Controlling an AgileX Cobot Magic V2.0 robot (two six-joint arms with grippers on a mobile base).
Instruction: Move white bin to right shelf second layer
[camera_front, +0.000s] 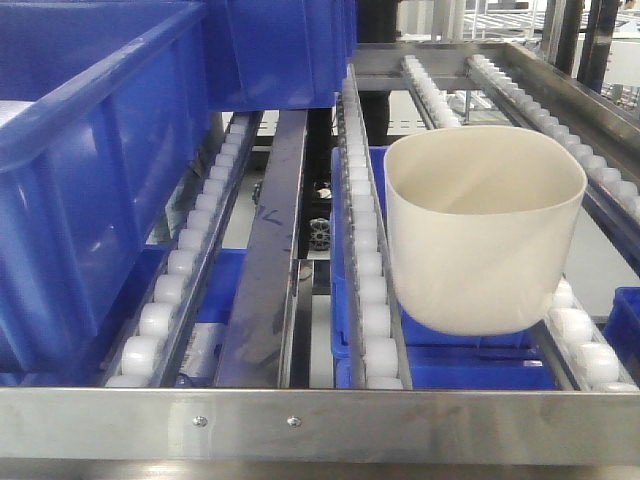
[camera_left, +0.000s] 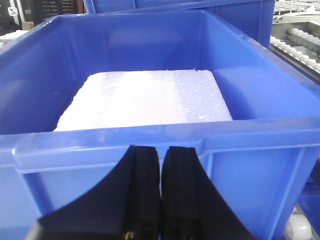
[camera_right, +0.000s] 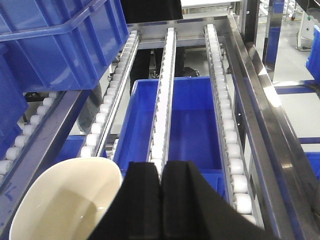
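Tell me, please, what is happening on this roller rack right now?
The white bin sits on the roller rails of the right shelf second layer, empty, with nothing gripping it. The right gripper is shut, just above and beside the bin's rim. The left gripper is also shut, in front of a blue crate holding a white foam block. The placing looks done.

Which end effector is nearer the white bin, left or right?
Right. The right end effector is just beside the white bin; the left end effector faces a blue crate, bin unseen.
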